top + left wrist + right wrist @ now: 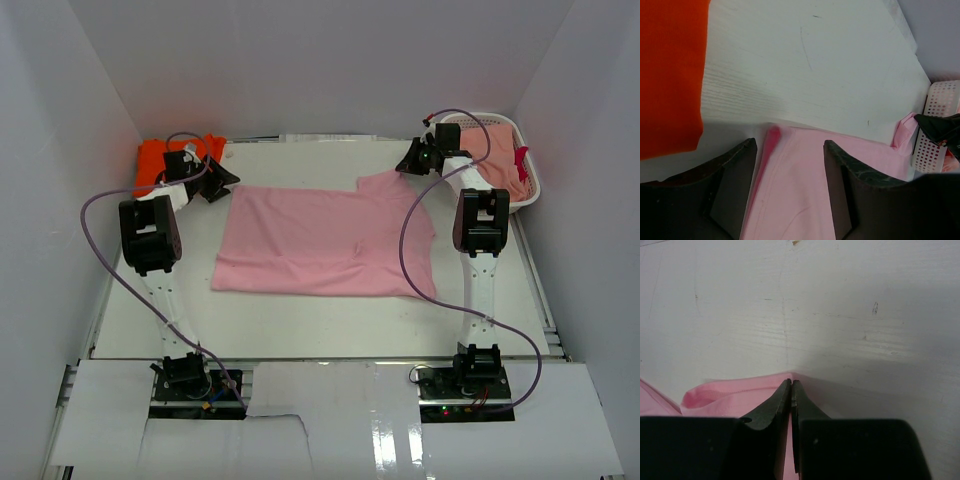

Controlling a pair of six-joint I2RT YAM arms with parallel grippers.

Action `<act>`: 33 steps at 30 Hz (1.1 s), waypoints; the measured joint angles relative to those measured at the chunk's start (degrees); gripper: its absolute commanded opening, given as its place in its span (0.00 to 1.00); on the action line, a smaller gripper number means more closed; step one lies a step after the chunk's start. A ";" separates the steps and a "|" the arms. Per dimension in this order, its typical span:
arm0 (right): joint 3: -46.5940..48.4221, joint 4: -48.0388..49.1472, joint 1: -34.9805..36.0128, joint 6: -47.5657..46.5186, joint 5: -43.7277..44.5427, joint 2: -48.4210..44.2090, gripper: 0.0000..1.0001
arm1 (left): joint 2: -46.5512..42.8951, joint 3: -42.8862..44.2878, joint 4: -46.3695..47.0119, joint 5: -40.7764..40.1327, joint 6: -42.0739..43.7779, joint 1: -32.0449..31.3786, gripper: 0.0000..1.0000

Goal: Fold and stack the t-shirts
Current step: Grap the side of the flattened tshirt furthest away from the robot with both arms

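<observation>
Next fold, grasp stage: right gripper (791, 383) is clamped on a far corner of the pink shirt (320, 240); left gripper (790, 147), open astride the other, should close before both lift.

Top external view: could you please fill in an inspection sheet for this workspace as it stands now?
Surface: white table, faint scuff marks.
Job's things: pink t-shirt mid-table, partly folded; orange t-shirt at the far left corner.
Clutter: white lattice basket at the far right corner, pinkish cloth inside.
Grippers: left claw open, astride the pink t-shirt's far left edge; right claw shut on its far right corner.
Cables: a purple cable loops off each arm; the right one passes across the shirt's right edge.
Surroundings: white walls on three sides.
</observation>
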 measured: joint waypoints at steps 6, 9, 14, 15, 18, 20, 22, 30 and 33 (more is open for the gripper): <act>0.00 0.00 0.00 -0.02 -0.02 0.00 0.08 | 1.22 1.38 -0.59 0.46 -0.22 0.00 0.59; 0.00 -0.02 0.00 -0.02 0.00 0.00 0.08 | 2.25 2.25 -0.59 0.85 -0.28 0.00 0.53; 0.00 -0.02 0.00 -0.02 0.02 0.00 0.08 | 3.41 3.32 -0.96 1.79 -0.42 0.00 0.45; 0.00 -0.02 0.00 -0.02 0.02 0.00 0.08 | 3.58 3.54 -1.01 2.03 -0.46 0.00 0.45; 0.00 -0.04 0.02 -0.02 0.02 0.00 0.08 | 3.74 3.85 -1.14 2.21 -0.48 -0.02 0.43; 0.00 -0.04 0.02 -0.04 0.00 0.00 0.08 | 4.11 4.28 -1.49 2.36 -0.50 -0.02 0.41; 0.00 -0.07 0.02 -0.07 0.00 0.00 0.08 | 4.85 5.09 -1.49 2.97 -0.63 -0.02 0.37; 0.00 -0.15 0.09 -0.11 0.00 0.00 0.08 | 7.48 7.78 -1.68 5.16 -0.98 -0.02 0.18; 0.00 -0.17 0.09 -0.11 0.00 0.00 0.08 | 7.65 7.82 -2.19 5.16 -1.07 -0.02 0.10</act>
